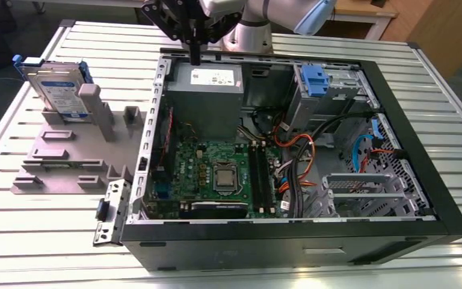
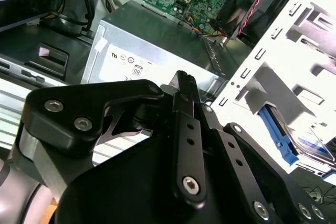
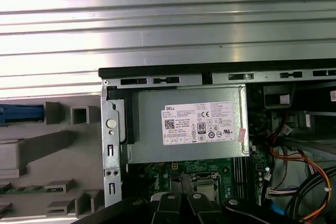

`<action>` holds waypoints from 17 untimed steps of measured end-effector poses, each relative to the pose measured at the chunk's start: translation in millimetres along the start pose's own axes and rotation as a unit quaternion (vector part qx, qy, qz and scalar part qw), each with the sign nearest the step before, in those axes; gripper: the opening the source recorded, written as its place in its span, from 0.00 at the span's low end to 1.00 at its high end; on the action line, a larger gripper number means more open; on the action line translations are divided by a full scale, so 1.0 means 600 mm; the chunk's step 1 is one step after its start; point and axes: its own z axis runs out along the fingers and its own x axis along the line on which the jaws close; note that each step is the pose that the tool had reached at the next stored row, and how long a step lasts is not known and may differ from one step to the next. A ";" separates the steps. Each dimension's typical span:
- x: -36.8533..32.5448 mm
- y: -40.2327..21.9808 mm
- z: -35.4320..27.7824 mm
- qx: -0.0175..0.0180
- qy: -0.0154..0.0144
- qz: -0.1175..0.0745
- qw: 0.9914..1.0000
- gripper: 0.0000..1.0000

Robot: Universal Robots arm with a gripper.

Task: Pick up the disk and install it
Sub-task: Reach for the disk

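Disk (image 1: 55, 87): silver, white-and-blue label, blue bracket. It stands on edge in the grey fixture (image 1: 62, 162) at the counter's (image 1: 38, 241) far corner, exterior view's left. Lower edge hidden by fixture posts. Hand (image 1: 193, 59): fingers closed together, empty, over the power supply (image 1: 207, 90) inside the open computer case (image 1: 279, 247).

Disk (image 1: 57, 90) silver w/ white-blue label, blue bracket; motherboard (image 1: 215, 171) green; power-supply box (image 1: 207, 99) grey, white sticker.

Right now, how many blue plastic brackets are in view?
2. One frames the disk standing in the grey holder on the exterior view's left; the other bracket sits in the drive cage inside the computer case. More may be hidden.
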 end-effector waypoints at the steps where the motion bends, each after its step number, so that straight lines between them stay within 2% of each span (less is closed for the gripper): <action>1: 0.001 0.000 0.000 0.000 0.000 0.000 1.000 0.11; 17: 0.008 -0.001 0.000 0.000 0.001 0.000 1.000 0.11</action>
